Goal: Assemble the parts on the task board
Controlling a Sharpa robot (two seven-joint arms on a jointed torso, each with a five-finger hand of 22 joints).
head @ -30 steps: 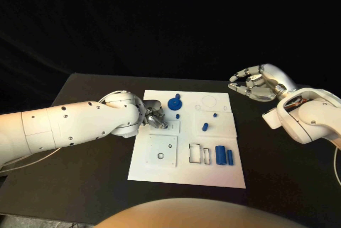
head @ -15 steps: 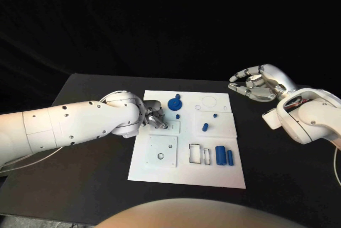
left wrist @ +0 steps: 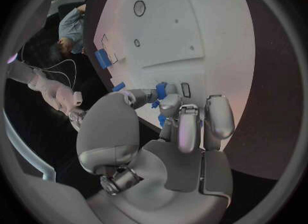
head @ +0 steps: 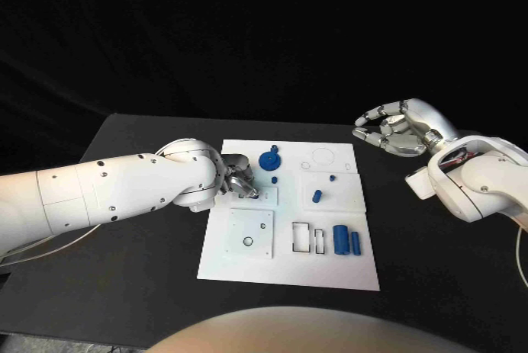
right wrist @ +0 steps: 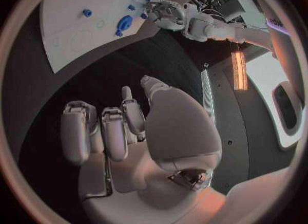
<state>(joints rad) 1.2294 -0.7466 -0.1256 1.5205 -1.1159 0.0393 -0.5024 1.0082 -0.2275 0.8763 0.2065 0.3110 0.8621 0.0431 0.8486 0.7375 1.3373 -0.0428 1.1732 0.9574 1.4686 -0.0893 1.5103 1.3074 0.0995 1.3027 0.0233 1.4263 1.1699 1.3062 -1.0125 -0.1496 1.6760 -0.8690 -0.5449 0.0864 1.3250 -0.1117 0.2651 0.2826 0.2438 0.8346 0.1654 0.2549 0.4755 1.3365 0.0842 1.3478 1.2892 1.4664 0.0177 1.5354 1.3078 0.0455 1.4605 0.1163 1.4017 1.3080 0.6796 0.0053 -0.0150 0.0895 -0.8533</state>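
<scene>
Currently your left hand (head: 240,184) pinches a blue part (left wrist: 161,90) over the board (head: 288,274), right hand (head: 394,134) empty: misalignment risks dropping it.

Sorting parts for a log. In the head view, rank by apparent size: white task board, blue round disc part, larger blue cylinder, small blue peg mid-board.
1. White task board
2. Blue round disc part
3. Larger blue cylinder, close to the disc, so that order is unsure
4. Small blue peg

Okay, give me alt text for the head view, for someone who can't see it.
The robot's left hand holds its fingers over the left part of the white task board on a black table, beside a blue disc-shaped part. The right hand hovers raised off the board's right, holding nothing.
</scene>
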